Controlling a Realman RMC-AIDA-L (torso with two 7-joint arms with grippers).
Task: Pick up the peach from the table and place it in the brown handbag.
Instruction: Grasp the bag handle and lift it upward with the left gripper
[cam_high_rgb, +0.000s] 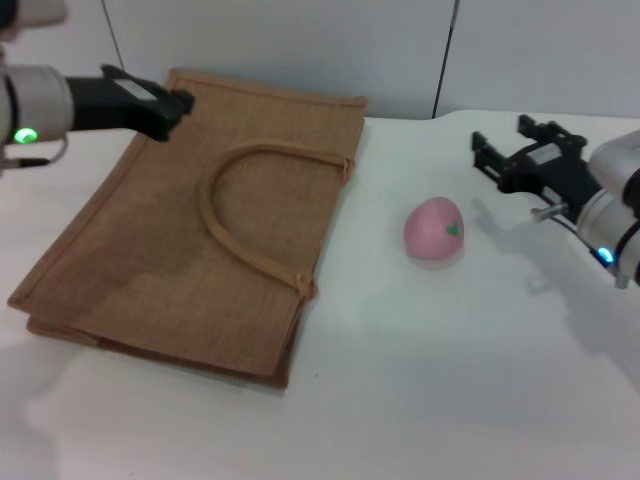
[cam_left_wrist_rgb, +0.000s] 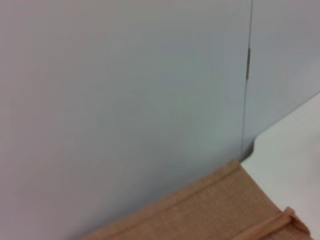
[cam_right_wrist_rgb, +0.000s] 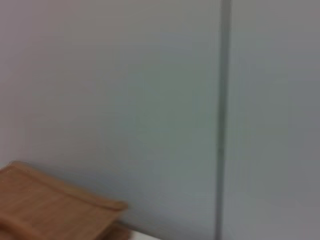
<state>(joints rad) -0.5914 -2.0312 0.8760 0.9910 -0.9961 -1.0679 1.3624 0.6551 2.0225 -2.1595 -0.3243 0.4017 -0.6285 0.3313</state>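
The peach (cam_high_rgb: 434, 230) rests on the table (cam_high_rgb: 450, 380) at 3 o'clock of the flat brown handbag (cam_high_rgb: 150, 250), with the right gripper (cam_high_rgb: 495, 158) spread at 2 o'clock and the left gripper (cam_high_rgb: 170, 110), closed, above the handbag's 11 o'clock corner.

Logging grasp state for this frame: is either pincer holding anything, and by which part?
Nothing is held. The peach lies free on the table; the right pincer is open beside it, the left pincer over the bag's far corner.

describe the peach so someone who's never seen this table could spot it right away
On the white table, start at the big flat brown handbag lying on the left half. On the bare tabletop to the right of its handle side, apart from it, between the bag and the right gripper, sits the peach. It is the only small, round, pink thing there, with a tiny green mark on its side.
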